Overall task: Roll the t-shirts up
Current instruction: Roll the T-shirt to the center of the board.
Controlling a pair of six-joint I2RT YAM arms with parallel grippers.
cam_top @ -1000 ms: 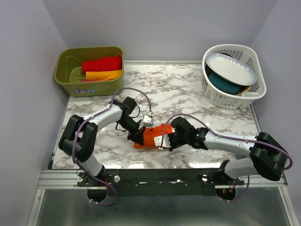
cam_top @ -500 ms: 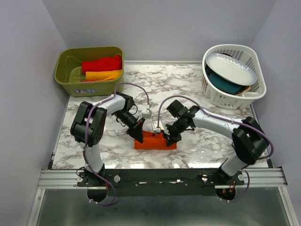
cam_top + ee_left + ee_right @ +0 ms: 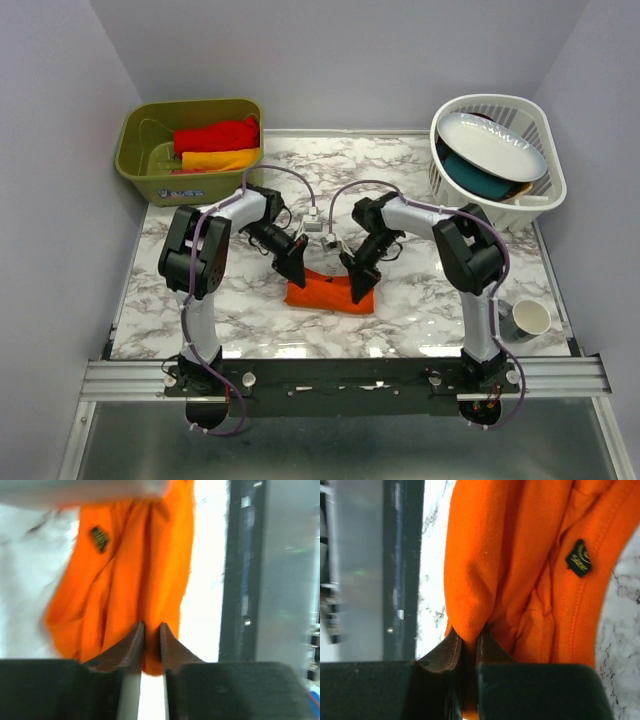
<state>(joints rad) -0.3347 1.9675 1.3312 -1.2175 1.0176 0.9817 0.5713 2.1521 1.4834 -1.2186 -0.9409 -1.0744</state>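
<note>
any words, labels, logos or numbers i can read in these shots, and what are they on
No text reads clearly in any view.
On the orange t-shirt, a black tag: a green logo with a line of lettering, too small to read; blurred in the left wrist view.
On the front of the green bin, a sticker: printed, too small to read.

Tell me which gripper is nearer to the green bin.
Left. The left gripper is at the left end of the orange shirt, on the side toward the green bin; the right gripper is at the shirt's other end, farther off.
</note>
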